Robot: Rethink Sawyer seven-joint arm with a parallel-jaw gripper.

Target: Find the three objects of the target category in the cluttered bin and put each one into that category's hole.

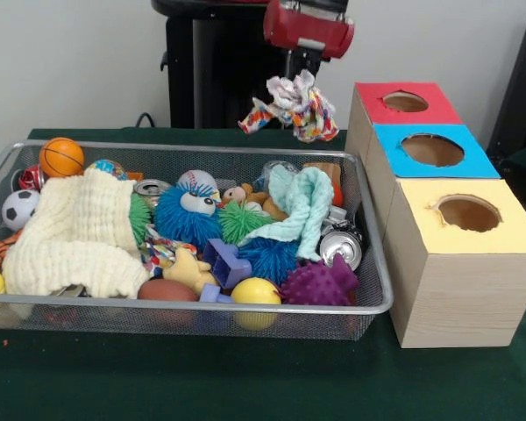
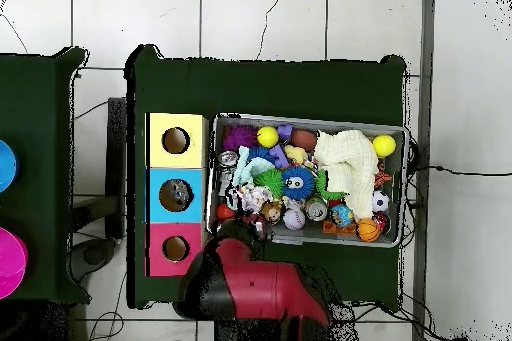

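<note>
While the gripper [image 1: 303, 68] hangs above the bin's far right corner, it is closed on a crumpled colourful cloth [image 1: 291, 105], lifted clear of the wire bin [image 1: 379, 289] and not yet over any hole. Red hole [image 1: 405, 102] lies nearest, then blue hole [image 1: 432, 150] and yellow hole [image 1: 467, 212]. Something small shows inside the blue one from overhead; unidentifiable. Judged mid-transfer: this item undelivered, and the bin is full of clutter to search.

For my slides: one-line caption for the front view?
Robot hand lifts a crumpled colourful cloth above the cluttered wire bin, beside three colour-topped boxes with holes.
</note>
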